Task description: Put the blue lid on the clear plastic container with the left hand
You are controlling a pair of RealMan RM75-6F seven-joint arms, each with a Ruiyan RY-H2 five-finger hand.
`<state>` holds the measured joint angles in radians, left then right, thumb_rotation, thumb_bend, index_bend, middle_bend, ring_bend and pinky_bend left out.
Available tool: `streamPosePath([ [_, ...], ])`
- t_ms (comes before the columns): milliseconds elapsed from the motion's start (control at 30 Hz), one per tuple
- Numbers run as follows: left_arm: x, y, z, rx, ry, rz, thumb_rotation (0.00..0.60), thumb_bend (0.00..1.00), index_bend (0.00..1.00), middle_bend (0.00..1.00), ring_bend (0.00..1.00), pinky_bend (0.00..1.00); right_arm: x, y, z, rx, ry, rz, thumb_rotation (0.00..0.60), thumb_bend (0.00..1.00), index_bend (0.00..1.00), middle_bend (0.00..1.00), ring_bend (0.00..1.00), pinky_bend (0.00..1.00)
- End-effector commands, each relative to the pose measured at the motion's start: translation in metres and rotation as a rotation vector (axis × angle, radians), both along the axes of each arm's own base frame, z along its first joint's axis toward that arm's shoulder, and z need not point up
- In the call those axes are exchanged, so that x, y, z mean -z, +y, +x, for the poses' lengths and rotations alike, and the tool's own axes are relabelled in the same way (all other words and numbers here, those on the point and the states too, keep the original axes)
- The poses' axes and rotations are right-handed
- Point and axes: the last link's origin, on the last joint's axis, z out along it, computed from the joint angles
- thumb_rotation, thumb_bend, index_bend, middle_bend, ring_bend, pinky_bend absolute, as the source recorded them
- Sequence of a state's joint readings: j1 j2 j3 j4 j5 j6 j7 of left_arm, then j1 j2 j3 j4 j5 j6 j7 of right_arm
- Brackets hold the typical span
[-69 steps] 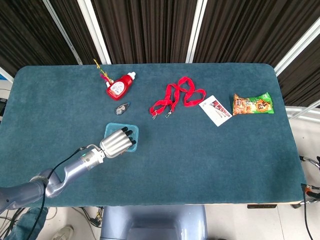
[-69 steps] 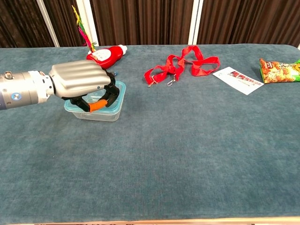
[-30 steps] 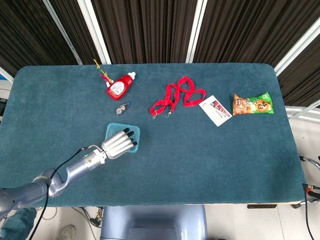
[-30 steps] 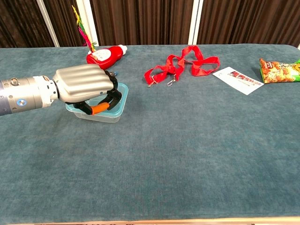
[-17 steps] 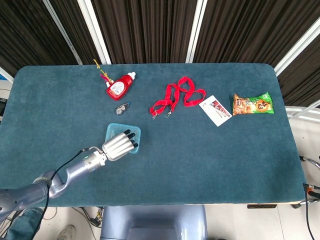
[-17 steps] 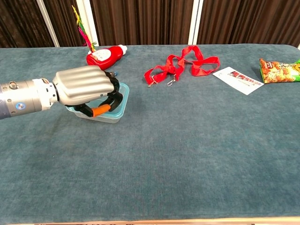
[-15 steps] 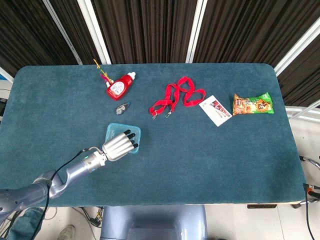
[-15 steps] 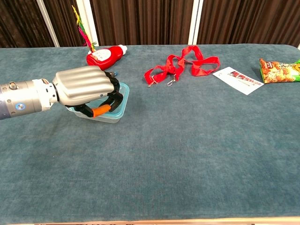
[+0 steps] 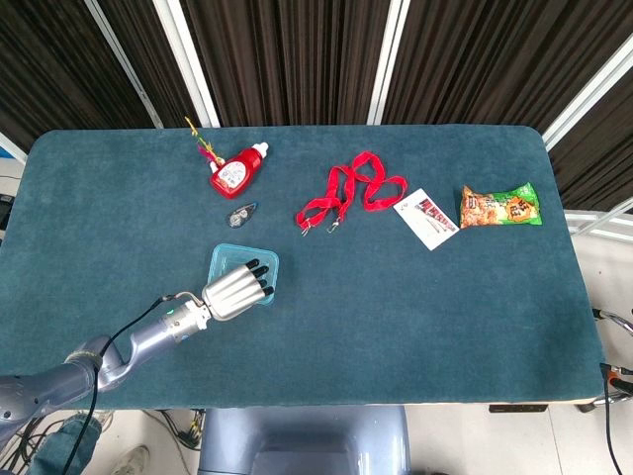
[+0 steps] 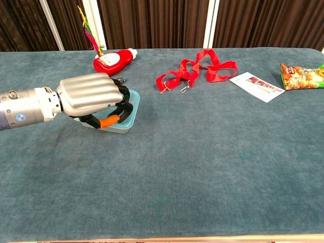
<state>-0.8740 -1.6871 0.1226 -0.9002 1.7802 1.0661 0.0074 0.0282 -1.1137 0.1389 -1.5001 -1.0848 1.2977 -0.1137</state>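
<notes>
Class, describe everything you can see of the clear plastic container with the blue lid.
The clear plastic container with the blue lid is a shallow rounded rectangle with see-through walls and a light blue rim. It sits on the teal cloth table, in front of the red squeeze bottle. The left robot hand rests on top of it, covering most of the lid.

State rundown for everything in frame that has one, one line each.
left hand: palm down over the container, fingers curled over the lid
blue lid: on top of the container, under the hand; whether it is fully seated cannot be told
clear plastic container: on the table, lid on it
red bottle: lying on its side, white cap on
snack bag: lying flat, looks unopened
red lanyard: loosely looped on the table
</notes>
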Motion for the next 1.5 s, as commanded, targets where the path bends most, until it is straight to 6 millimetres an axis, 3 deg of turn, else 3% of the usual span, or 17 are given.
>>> streamPosePath([
  [33, 0.0, 0.0, -0.001, -0.002, 0.005, 0.002, 0.6, 0.57, 0.51, 0.47, 0.28, 0.33, 0.0, 0.0, 0.0, 0.0, 0.0, 0.0, 0.6, 0.31, 0.07, 0.05, 0.04, 0.0],
  [733, -0.002, 0.003, 0.001, 0.021, 0.001, 0.042, 0.6, 0.57, 0.51, 0.46, 0.28, 0.32, 0.0, 0.0, 0.0, 0.0, -0.003, 0.0, 0.6, 0.31, 0.07, 0.05, 0.04, 0.0],
  [1133, -0.036, 0.012, 0.009, -0.11, -0.156, 0.08, 0.6, 0.56, 0.46, 0.46, 0.28, 0.33, 0.0, 0.0, 0.002, -0.01, -0.005, -0.001, 0.6, 0.31, 0.07, 0.05, 0.04, 0.0],
  [1300, -0.054, 0.012, 0.014, -0.187, -0.227, 0.104, 0.6, 0.55, 0.35, 0.44, 0.28, 0.33, 0.001, 0.0, 0.003, -0.017, -0.005, 0.0, 0.6, 0.31, 0.07, 0.05, 0.04, 0.0],
  [1500, -0.091, -0.001, 0.004, -0.315, -0.251, 0.254, 0.6, 0.52, 0.2, 0.3, 0.22, 0.3, 0.002, -0.001, 0.006, -0.036, -0.014, 0.007, 0.6, 0.31, 0.07, 0.05, 0.04, 0.0],
])
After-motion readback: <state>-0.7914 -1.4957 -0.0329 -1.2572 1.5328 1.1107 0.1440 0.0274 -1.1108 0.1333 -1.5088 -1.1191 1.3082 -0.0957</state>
